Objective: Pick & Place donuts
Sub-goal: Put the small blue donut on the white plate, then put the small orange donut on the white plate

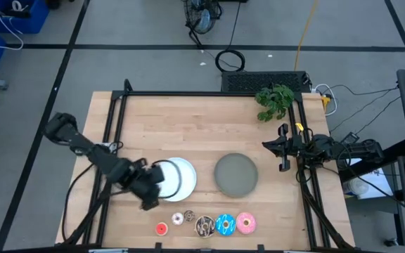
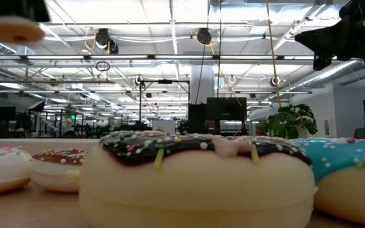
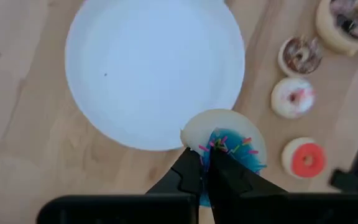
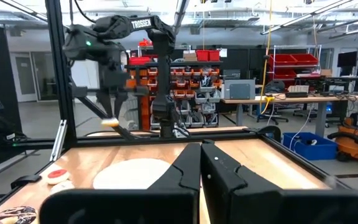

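My left gripper (image 3: 205, 163) is shut on a tiny blue-iced donut (image 3: 225, 144), held high above the table beside the white plate (image 3: 154, 68); the low view shows this donut (image 2: 16, 29) in the air. On the table near the front edge lie a row of donuts: tiny red (image 1: 162, 228), tiny white-pink (image 1: 177, 218), tiny brown (image 1: 189, 215), larger dark brown with sprinkles (image 1: 204, 225), larger blue (image 1: 224, 224) and larger pink (image 1: 245, 223). My right gripper (image 4: 202, 163) waits shut at the table's right edge. My left gripper pinches the tiny blue donut between its two fingertips at the part of the ring (image 3: 211, 148) nearest the wrist. The fingers come from above, pointing steeply down. The donut is lifted clear of the table and sticks out beyond the fingertips, partly over the white plate's rim.
A grey plate (image 1: 235, 173) lies right of the white plate (image 1: 181, 176). A green plant (image 1: 274, 100) stands at the far right corner. A dark frame (image 1: 118, 126) runs along the table's edges. Bare wood lies behind both plates.
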Controlling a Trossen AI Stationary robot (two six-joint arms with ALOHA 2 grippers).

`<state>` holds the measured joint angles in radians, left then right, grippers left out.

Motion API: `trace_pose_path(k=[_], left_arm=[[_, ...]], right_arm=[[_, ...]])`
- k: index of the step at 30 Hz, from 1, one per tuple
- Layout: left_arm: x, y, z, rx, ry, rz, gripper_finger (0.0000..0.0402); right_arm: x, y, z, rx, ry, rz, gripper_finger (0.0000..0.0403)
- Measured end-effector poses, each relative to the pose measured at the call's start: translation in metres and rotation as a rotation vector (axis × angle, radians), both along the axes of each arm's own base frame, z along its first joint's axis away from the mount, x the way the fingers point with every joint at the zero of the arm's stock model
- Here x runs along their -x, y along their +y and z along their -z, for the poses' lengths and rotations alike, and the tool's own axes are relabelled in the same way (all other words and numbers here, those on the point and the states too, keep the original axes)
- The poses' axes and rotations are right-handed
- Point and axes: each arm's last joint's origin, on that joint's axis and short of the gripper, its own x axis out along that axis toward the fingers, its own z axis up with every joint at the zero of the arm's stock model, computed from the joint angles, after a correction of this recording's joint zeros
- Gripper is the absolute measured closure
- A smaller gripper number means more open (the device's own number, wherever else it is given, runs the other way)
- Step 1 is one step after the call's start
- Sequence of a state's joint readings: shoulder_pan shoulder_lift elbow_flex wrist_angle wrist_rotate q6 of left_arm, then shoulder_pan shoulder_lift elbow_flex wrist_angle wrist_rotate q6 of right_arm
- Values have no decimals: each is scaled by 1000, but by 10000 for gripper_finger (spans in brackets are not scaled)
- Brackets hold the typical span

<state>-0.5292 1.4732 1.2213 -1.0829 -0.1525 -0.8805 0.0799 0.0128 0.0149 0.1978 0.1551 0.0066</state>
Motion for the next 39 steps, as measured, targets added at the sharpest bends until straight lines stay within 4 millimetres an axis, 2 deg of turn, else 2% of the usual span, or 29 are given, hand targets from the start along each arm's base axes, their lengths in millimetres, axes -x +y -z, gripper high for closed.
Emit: trace_pose_path(k=[3, 8, 11, 14, 18, 22, 25, 30, 35, 39], left_arm=[[-24, 22, 12, -16, 23, 28, 395], [-57, 63, 39, -67, 102, 75, 372], [-74, 79, 58, -69, 125, 108, 368], [-85, 87, 78, -49, 162, 136, 372], [-90, 92, 101, -50, 258, 165, 392], [-94, 92, 112, -43, 268, 193, 386], [-95, 89, 115, -17, 272, 214, 345], [-93, 84, 111, -27, 261, 221, 237], [-97, 84, 92, -53, 257, 195, 141], [-103, 84, 72, -71, 253, 189, 100]], right_arm=[[0, 0, 0, 11, 1, 2, 403], [0, 0, 0, 14, 1, 3, 403], [0, 0, 0, 22, 4, 4, 403], [0, 0, 0, 28, 5, 5, 403], [0, 0, 0, 42, 8, 8, 403], [0, 0, 0, 44, 9, 8, 403], [0, 0, 0, 44, 4, 8, 403], [0, 0, 0, 43, 2, 8, 403], [0, 0, 0, 43, 0, 8, 403], [0, 0, -1, 43, -3, 8, 403]])
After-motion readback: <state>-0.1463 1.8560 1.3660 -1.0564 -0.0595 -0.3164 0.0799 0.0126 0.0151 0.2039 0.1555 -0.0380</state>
